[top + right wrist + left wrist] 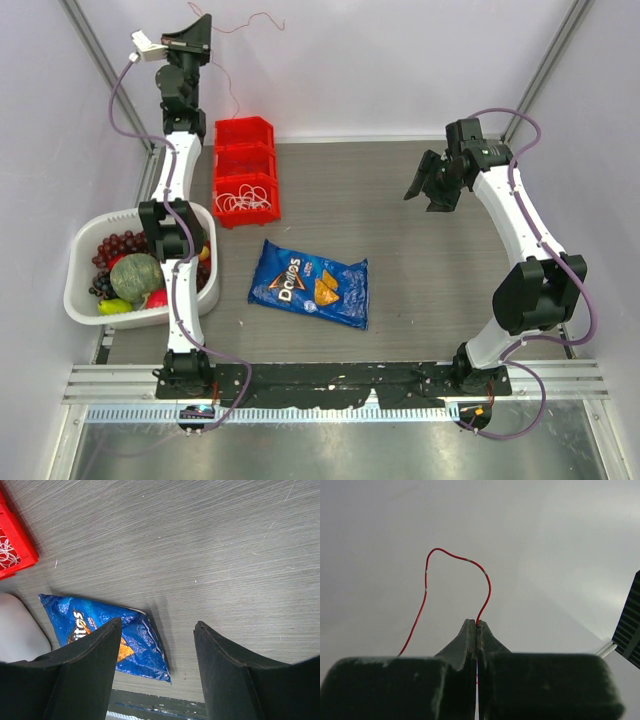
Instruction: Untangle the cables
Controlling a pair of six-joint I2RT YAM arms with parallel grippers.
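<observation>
My left gripper (192,36) is raised high at the back left and is shut on a thin red cable (250,16). In the left wrist view the jaws are closed (477,625) and the red cable (455,556) arcs up out of the tips and hangs down to the left. Its loose length trails down towards the red bins (245,150). White cables (245,200) lie curled in the nearest bin compartment and also show in the right wrist view (6,555). My right gripper (430,185) is open and empty above the table's right side (158,624).
A blue Doritos chip bag (310,283) lies mid-table and also shows in the right wrist view (95,617). A white basket (80,300) of fruit and vegetables stands at the left beside the left arm. The red bins' corner (17,545) shows in the right wrist view.
</observation>
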